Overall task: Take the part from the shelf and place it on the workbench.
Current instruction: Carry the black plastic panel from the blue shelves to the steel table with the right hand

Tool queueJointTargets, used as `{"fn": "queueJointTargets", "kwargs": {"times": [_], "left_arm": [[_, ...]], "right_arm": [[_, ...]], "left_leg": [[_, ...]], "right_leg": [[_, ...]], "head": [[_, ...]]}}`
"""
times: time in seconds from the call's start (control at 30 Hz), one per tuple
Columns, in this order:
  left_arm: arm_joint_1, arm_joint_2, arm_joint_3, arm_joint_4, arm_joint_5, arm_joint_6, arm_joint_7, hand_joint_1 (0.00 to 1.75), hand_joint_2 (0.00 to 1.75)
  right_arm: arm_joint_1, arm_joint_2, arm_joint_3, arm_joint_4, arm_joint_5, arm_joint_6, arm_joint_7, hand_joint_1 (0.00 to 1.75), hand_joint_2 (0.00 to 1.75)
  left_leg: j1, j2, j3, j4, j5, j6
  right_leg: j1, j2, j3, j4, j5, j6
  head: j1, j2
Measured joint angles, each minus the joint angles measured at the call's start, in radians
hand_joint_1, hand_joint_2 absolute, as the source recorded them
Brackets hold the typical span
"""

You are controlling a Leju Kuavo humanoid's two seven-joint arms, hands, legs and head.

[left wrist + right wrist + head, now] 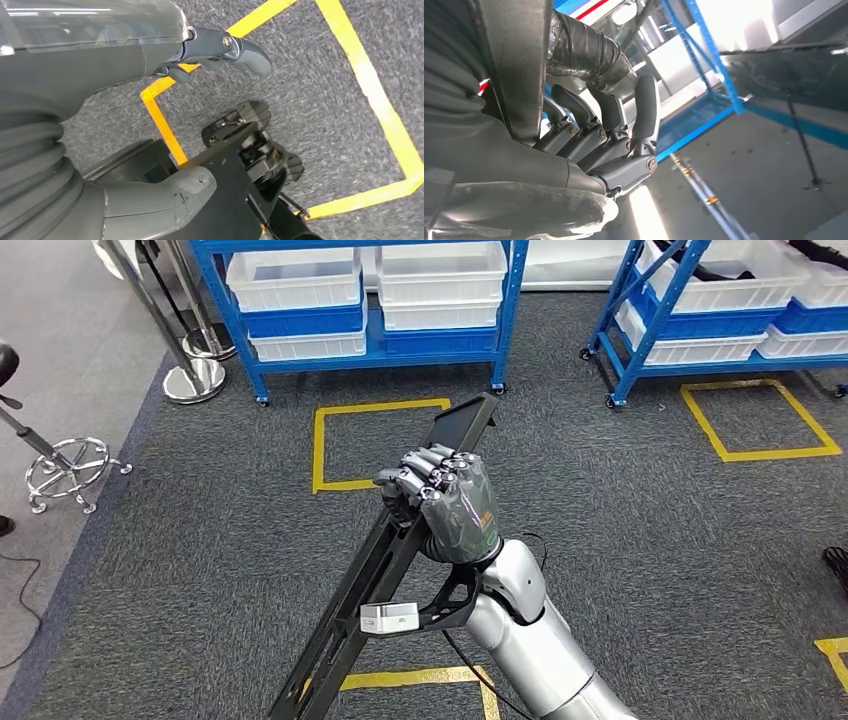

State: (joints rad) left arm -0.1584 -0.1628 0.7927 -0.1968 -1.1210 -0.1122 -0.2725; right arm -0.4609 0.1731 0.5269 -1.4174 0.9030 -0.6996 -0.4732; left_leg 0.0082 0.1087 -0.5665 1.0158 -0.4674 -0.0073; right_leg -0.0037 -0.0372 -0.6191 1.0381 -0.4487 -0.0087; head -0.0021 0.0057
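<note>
1. Part (385,570): a long black metal bar with a flat plate at its far end, held off the floor and slanting away from the robot over the grey carpet (650,520).
2. Its far end points toward the blue shelf rack (375,350), which stands well apart from it. The rack holds white bins (295,280) and blue bins (305,320).
3. The right hand (445,502) has its fingers wrapped round the bar near its far end, thumb to one side; the right wrist view shows those dark fingers (614,112) curled over a dark wrapped section of the bar.
4. The left hand (100,125) hangs low over the carpet and a yellow tape square (380,105). It holds nothing; a finger (240,50) and the thumb (170,200) stand apart.
5. Done, as I judge it: the pick-up. The part is clear of the rack and carried in one hand.
6. Left: the whole delivery. No workbench is visible from the head camera, so the robot probably has to turn or walk to it before setting the bar down.
7. Risk: the bar is long and gripped with one hand, so its ends could swing or catch on the racks during a turn.
</note>
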Motion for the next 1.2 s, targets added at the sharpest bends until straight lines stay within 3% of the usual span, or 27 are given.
{"fn": "queueJointTargets", "kwargs": {"times": [0.07,0.13,0.17,0.2,0.23,0.27,0.3,0.37,0.43,0.5,0.53,0.57,0.63,0.7,0.73,0.77,0.83,0.9,0.93,1.0,1.03,1.1,1.17,1.2], "left_arm": [[0.001,0.003,0.0,0.0,0.0,0.0,0.0,0.0,1.75],[0.005,0.007,0.0,0.0,-0.002,0.0,0.0,0.0,1.75],[0.008,0.008,0.0,0.0,-0.003,0.0,0.001,0.0,1.75],[0.011,0.009,0.0,0.0,-0.005,0.0,0.002,0.0,1.75],[0.013,0.01,0.0,0.0,-0.008,0.0,0.002,0.0,1.75],[0.014,0.011,0.0,0.0,-0.01,0.0,0.002,0.0,1.75],[0.013,0.013,0.0,0.0,-0.012,0.001,0.0,0.0,1.75],[0.01,0.017,0.0,0.0,-0.012,0.002,-0.003,0.0,1.75],[0.005,0.02,0.0,0.0,-0.013,0.004,-0.005,0.0,1.75],[-0.001,0.021,0.0,0.0,-0.011,0.006,-0.007,0.0,1.75],[-0.003,0.021,0.0,0.0,-0.01,0.008,-0.007,0.0,1.75],[-0.005,0.02,0.001,0.0,-0.008,0.009,-0.008,0.0,1.75],[-0.005,0.021,0.002,0.0,-0.005,0.009,-0.011,0.0,1.75],[-0.002,0.021,0.004,0.0,-0.003,0.007,-0.012,0.0,1.75],[0.0,0.021,0.005,0.0,-0.002,0.006,-0.012,0.0,1.75],[0.001,0.02,0.006,0.0,-0.001,0.006,-0.012,0.0,1.75],[0.004,0.016,0.008,0.0,0.002,0.006,-0.012,0.0,1.75],[0.005,0.014,0.009,0.0,0.004,0.008,-0.012,0.0,1.75],[0.006,0.013,0.01,0.0,0.004,0.008,-0.012,0.0,1.75],[0.009,0.011,0.011,0.0,0.004,0.009,-0.01,0.0,1.75],[0.009,0.01,0.011,0.0,0.003,0.01,-0.01,0.0,1.75],[0.01,0.008,0.011,0.0,0.001,0.014,-0.009,0.0,1.75],[0.013,0.008,0.012,0.0,0.0,0.015,-0.006,0.0,1.75],[0.016,0.008,0.012,0.0,0.0,0.015,-0.004,0.0,1.75]], "right_arm": [[0.004,0.001,-0.001,-0.004,0.0,0.0,-0.002,1.75,1.75],[0.007,0.004,-0.001,-0.006,0.0,0.0,-0.002,1.75,1.75],[0.009,0.005,-0.001,-0.006,0.0,0.0,-0.002,1.75,1.75],[0.011,0.006,-0.001,-0.006,0.0,0.0,-0.002,1.75,1.75],[0.014,0.006,-0.001,-0.006,0.001,0.0,-0.002,1.75,1.75],[0.016,0.006,-0.001,-0.007,0.002,0.0,-0.002,1.75,1.75],[0.017,0.006,-0.001,-0.008,0.004,0.0,-0.002,1.75,1.75],[0.016,0.007,-0.001,-0.012,0.008,0.0,-0.002,1.75,1.75],[0.013,0.008,0.001,-0.015,0.009,0.0,0.001,1.75,1.75],[0.01,0.009,0.003,-0.016,0.005,0.0,0.008,1.75,1.75],[0.007,0.009,0.003,-0.017,0.002,0.0,0.012,1.75,1.75],[0.003,0.008,0.005,-0.019,0.0,0.0,0.016,1.75,1.75],[-0.005,0.008,0.011,-0.02,-0.003,0.0,0.023,1.75,1.75],[-0.008,0.006,0.017,-0.02,-0.005,0.0,0.029,1.75,1.75],[-0.008,0.004,0.019,-0.02,-0.006,0.0,0.031,1.75,1.75],[-0.007,0.002,0.021,-0.02,-0.007,0.0,0.034,1.75,1.75],[-0.007,-0.001,0.024,-0.021,-0.006,0.0,0.037,1.75,1.75],[-0.008,-0.001,0.026,-0.022,-0.005,0.0,0.037,1.75,1.75],[-0.008,-0.002,0.027,-0.023,-0.004,0.0,0.037,1.75,1.75],[-0.007,-0.003,0.027,-0.025,-0.002,0.0,0.036,1.75,1.75],[-0.006,-0.004,0.027,-0.028,-0.001,0.0,0.036,1.75,1.75],[-0.005,-0.005,0.027,-0.032,0.001,0.0,0.034,1.75,1.75],[-0.001,-0.006,0.027,-0.034,0.002,0.0,0.032,1.75,1.75],[0.003,-0.006,0.027,-0.035,0.002,0.0,0.031,1.75,1.75]], "left_leg": [[0.004,-0.032,-0.01,0.034,-0.03,-0.011],[0.008,-0.081,-0.058,0.147,-0.096,-0.017],[0.008,-0.093,-0.089,0.216,-0.124,-0.018],[0.008,-0.098,-0.114,0.266,-0.137,-0.018],[0.008,-0.101,-0.124,0.282,-0.13,-0.016],[0.008,-0.104,-0.116,0.257,-0.102,-0.013],[0.007,-0.115,-0.092,0.197,-0.062,-0.007],[0.009,-0.166,-0.036,0.067,-0.002,0.007],[0.007,-0.198,-0.013,0.011,0.007,0.018],[0.008,-0.178,-0.005,-0.005,0.01,0.023],[0.01,-0.165,0.0,-0.016,0.015,0.027],[0.013,-0.15,0.006,-0.028,0.021,0.032],[0.011,-0.12,0.013,-0.039,0.026,0.038],[0.009,-0.088,0.012,-0.036,0.023,0.039],[0.008,-0.073,0.012,-0.034,0.021,0.039],[0.009,-0.059,0.011,-0.03,0.018,0.037],[0.009,-0.035,0.011,-0.02,0.009,0.03],[0.004,-0.017,0.011,-0.007,-0.002,0.017],[0.002,-0.01,0.011,-0.003,-0.006,0.01],[0.002,0.008,0.015,-0.004,-0.009,-0.001],[0.005,0.005,0.016,0.0,-0.016,-0.007],[0.01,-0.034,-0.003,0.052,-0.058,-0.014],[0.013,-0.084,-0.058,0.178,-0.126,-0.017],[0.013,-0.094,-0.088,0.241,-0.148,-0.017]], "right_leg": [[-0.006,0.02,0.002,-0.006,0.005,-0.011],[-0.007,0.041,0.002,-0.007,0.008,-0.018],[-0.006,0.053,0.001,-0.007,0.009,-0.019],[-0.005,0.066,0.001,-0.006,0.009,-0.02],[-0.003,0.081,0.001,-0.005,0.01,-0.02],[-0.002,0.096,0.001,-0.004,0.01,-0.02],[-0.001,0.11,0.002,-0.002,0.01,-0.02],[-0.002,0.135,0.0,0.001,0.011,-0.018],[-0.008,0.159,-0.009,0.001,0.016,-0.007],[-0.012,0.181,-0.016,-0.004,0.023,0.009],[-0.01,0.171,-0.018,-0.001,0.02,0.014],[-0.006,0.147,-0.026,0.015,0.008,0.019],[-0.003,0.08,-0.071,0.107,-0.046,0.025],[-0.007,0.049,-0.128,0.222,-0.094,0.032],[-0.01,0.044,-0.139,0.246,-0.096,0.035],[-0.013,0.039,-0.13,0.232,-0.079,0.037],[-0.016,0.007,-0.065,0.114,-0.024,0.038],[-0.012,-0.028,-0.014,0.019,0.005,0.029],[-0.009,-0.035,-0.007,0.004,0.005,0.022],[-0.007,-0.012,-0.01,0.006,0.007,0.009],[-0.008,-0.001,-0.011,0.004,0.01,0.003],[-0.013,0.022,-0.01,-0.002,0.015,-0.01],[-0.011,0.044,-0.013,-0.002,0.018,-0.017],[-0.009,0.057,-0.014,-0.002,0.018,-0.019]], "head": [[0.0,0.0],[0.0,0.0],[0.0,0.0],[0.0,0.0],[0.0,0.0],[0.0,0.0],[0.0,0.0],[0.0,0.0],[0.0,0.0],[-0.001,0.0],[0.0,0.0],[0.001,0.0],[0.004,0.0],[0.006,0.0],[0.005,0.0],[0.006,0.0],[0.006,0.0],[0.005,0.0],[0.005,0.0],[0.005,0.0],[0.005,0.0],[0.005,0.0],[0.004,0.0],[0.004,0.0]]}}
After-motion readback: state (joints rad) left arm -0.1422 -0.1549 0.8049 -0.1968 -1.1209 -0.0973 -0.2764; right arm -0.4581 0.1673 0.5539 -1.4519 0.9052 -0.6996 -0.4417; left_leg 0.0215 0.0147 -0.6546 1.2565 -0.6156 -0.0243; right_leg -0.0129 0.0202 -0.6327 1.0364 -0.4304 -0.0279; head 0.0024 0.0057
